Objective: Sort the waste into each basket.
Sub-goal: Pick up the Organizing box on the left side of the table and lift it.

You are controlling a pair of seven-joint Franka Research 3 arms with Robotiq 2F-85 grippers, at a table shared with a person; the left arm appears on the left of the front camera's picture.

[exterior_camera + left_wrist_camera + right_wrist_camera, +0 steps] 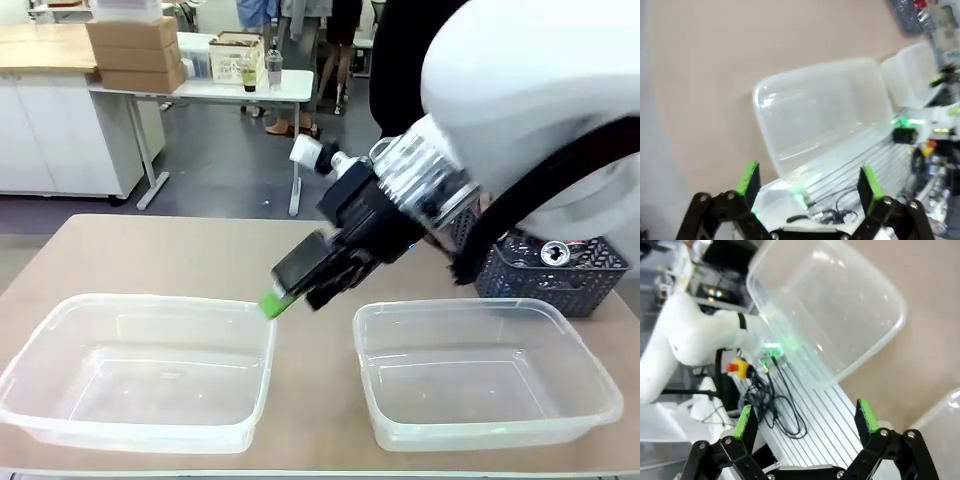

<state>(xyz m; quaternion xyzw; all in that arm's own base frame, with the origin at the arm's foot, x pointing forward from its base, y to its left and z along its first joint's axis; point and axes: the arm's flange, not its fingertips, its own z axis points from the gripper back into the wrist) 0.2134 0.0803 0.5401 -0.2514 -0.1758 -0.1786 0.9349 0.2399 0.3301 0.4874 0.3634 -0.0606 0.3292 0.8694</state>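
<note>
The robot's right gripper, jaws spread wide and holding nothing, hangs over the tan table between two clear plastic tubs, just beside the far right corner of the left tub and near the right tub. The left gripper, its green-padded fingers likewise parted, looks down on a tub's rim. The waste, a silver can end and clear plastic among it, lies in the dark grey mesh basket behind the right tub.
</note>
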